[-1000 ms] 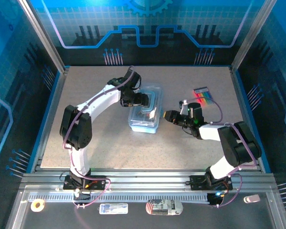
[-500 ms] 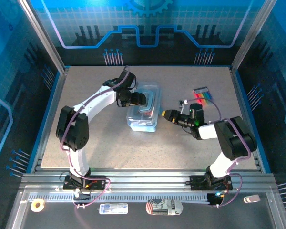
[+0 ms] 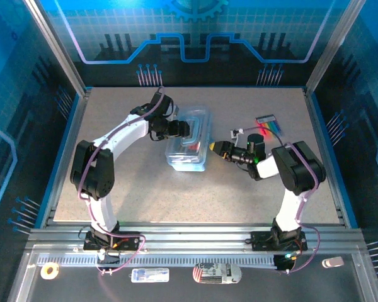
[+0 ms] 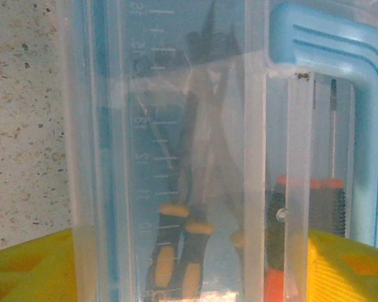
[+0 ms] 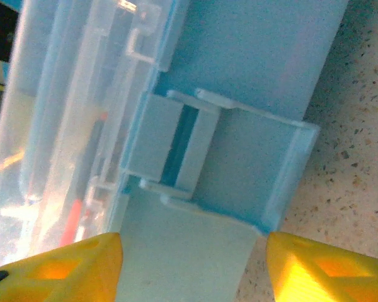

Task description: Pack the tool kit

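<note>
Clear plastic with blue trim, your tool case (image 3: 190, 143) lay mid-worktop (image 3: 126, 195), its lid seemingly down over the pliers (image 4: 176, 245). Where were your hands? (Spotter)

Your left hand (image 3: 183, 129) sat over the case's far-left side, fingers apart with the lid between them. I couldn't tell whether they pressed on it. Your right hand (image 5: 192, 264) faced the blue latch (image 5: 214, 163), fingers (image 5: 63, 264) spread either side of it, gripping nothing. (Checker)

So what could have spoiled it? (Spotter)

The latch, I'd judge. The case looked skewed to your right hand, so one fingertip could have caught the latch's corner and shoved the whole case instead of snapping it shut. If your left hand wasn't bearing down, the case could have slid, or the lid sprung up. (Checker)

Anything else? (Spotter)

A multicoloured item (image 3: 269, 126), possibly a key set, lay on the worktop behind your right hand, well apart from the case. Latching at that point might have shut it out of the kit. (Checker)
</note>
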`<move>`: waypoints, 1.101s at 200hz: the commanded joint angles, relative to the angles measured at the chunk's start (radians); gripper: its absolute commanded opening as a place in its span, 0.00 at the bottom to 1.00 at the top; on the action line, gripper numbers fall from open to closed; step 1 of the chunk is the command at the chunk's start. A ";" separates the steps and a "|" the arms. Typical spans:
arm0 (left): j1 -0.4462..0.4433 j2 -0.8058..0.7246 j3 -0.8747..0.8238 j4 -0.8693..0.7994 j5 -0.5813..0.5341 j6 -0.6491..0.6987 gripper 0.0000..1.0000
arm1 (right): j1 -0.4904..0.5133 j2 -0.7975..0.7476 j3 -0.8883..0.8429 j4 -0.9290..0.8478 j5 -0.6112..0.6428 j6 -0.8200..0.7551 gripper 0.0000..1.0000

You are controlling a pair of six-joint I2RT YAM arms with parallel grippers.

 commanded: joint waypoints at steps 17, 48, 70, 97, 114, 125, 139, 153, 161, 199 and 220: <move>0.031 0.114 -0.069 -0.084 -0.076 0.010 0.58 | -0.033 0.107 0.037 0.149 -0.031 0.124 0.62; 0.031 0.112 -0.071 -0.087 -0.074 0.010 0.58 | -0.032 0.135 0.044 0.217 -0.058 0.160 0.62; 0.031 0.113 -0.070 -0.089 -0.072 0.004 0.57 | -0.032 0.171 0.058 0.293 -0.070 0.228 0.60; 0.031 0.111 -0.068 -0.093 -0.076 0.003 0.57 | -0.035 0.218 0.069 0.372 -0.067 0.310 0.58; 0.030 0.110 -0.068 -0.093 -0.076 0.001 0.56 | -0.039 0.234 0.072 0.359 -0.062 0.310 0.57; 0.031 0.108 -0.068 -0.093 -0.073 0.001 0.56 | -0.038 0.243 0.075 0.372 -0.066 0.322 0.57; 0.030 0.107 -0.066 -0.095 -0.070 -0.001 0.56 | -0.035 0.247 0.086 0.389 -0.085 0.339 0.57; 0.031 0.105 -0.067 -0.092 -0.072 -0.003 0.56 | -0.028 0.226 0.089 0.390 -0.096 0.333 0.56; 0.030 0.105 -0.066 -0.094 -0.073 -0.004 0.56 | -0.022 0.210 0.088 0.390 -0.100 0.328 0.56; 0.031 0.104 -0.059 -0.106 -0.087 -0.005 0.56 | -0.017 0.140 0.058 0.391 -0.108 0.317 0.53; 0.029 0.102 -0.057 -0.110 -0.089 -0.009 0.55 | -0.024 0.106 0.026 0.391 -0.096 0.301 0.53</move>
